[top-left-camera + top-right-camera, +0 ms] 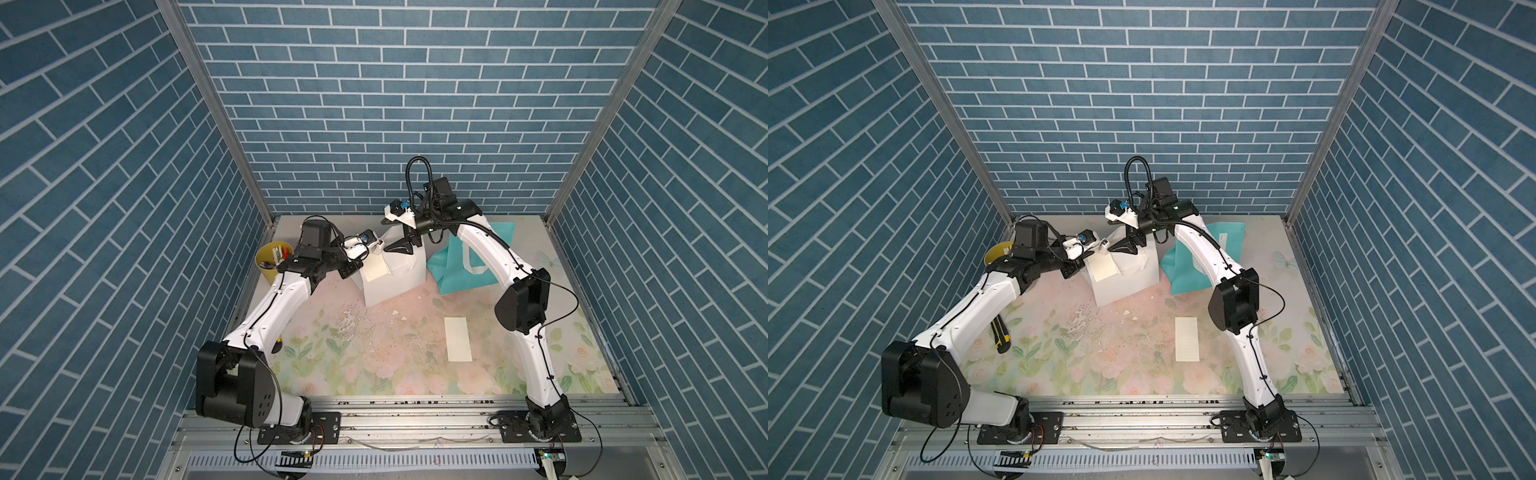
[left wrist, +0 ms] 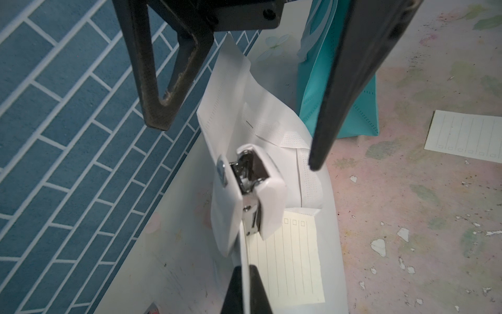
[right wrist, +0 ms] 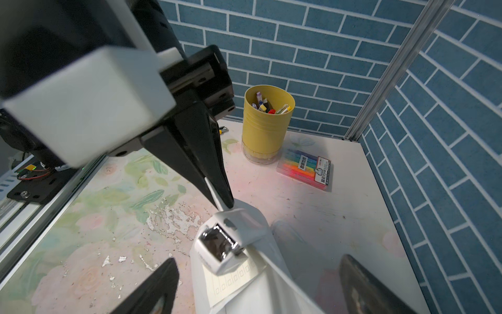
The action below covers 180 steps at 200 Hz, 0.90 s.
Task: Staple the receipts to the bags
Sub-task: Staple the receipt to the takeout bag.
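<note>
A: Logging receipt lying flat on white bag, far centre of the mat. Also logging loose receipt lying nearer the front and teal bag sitting just beside the white one.
B: Asking about grippers.
A: Seeing left gripper pinching the white bag's thin edge, glossy white stapler sitting on that edge just beyond the fingertips, and right gripper hanging above, fingers spread, gripping nothing.
B: Asking about surroundings.
A: Noting chipped floral mat and blue brick-print walls. Catching highlighter pack beside ribbed yellow pen cup in right wrist view only.
</note>
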Each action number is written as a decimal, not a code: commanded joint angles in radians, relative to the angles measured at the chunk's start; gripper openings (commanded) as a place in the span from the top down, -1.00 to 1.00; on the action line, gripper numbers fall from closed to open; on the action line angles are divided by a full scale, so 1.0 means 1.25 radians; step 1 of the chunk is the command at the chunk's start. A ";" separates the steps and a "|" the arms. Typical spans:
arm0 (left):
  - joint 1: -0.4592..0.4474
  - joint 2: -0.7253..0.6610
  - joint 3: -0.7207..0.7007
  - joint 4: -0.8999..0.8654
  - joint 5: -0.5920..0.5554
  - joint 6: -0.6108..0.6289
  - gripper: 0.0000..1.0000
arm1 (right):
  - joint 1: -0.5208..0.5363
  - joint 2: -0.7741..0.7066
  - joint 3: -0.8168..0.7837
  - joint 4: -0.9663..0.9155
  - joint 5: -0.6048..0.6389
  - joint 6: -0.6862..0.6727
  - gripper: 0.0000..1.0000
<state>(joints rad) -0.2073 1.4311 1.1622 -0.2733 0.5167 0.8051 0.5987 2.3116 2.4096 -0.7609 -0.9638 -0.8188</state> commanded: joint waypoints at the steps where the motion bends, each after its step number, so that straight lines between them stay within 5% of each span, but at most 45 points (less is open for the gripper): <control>1: -0.003 0.017 0.010 -0.045 -0.006 0.011 1.00 | 0.017 0.014 0.022 -0.036 -0.043 -0.115 -0.82; 47: -0.003 0.018 0.014 -0.045 -0.004 0.011 1.00 | 0.046 0.028 0.017 -0.027 -0.012 -0.141 -0.75; 109: -0.003 0.018 0.020 -0.049 0.005 0.011 1.00 | 0.051 0.030 -0.012 -0.027 0.041 -0.168 -0.37; 148: -0.003 0.020 0.024 -0.051 0.006 0.011 1.00 | 0.051 0.030 -0.013 -0.035 0.068 -0.186 -0.38; 180: -0.003 0.024 0.028 -0.051 0.011 0.010 1.00 | 0.051 0.034 -0.014 -0.026 0.079 -0.185 -0.10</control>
<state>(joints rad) -0.2062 1.4391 1.1732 -0.2966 0.5171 0.8162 0.6617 2.3322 2.4042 -0.7750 -0.8928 -0.9924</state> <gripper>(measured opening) 0.061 0.573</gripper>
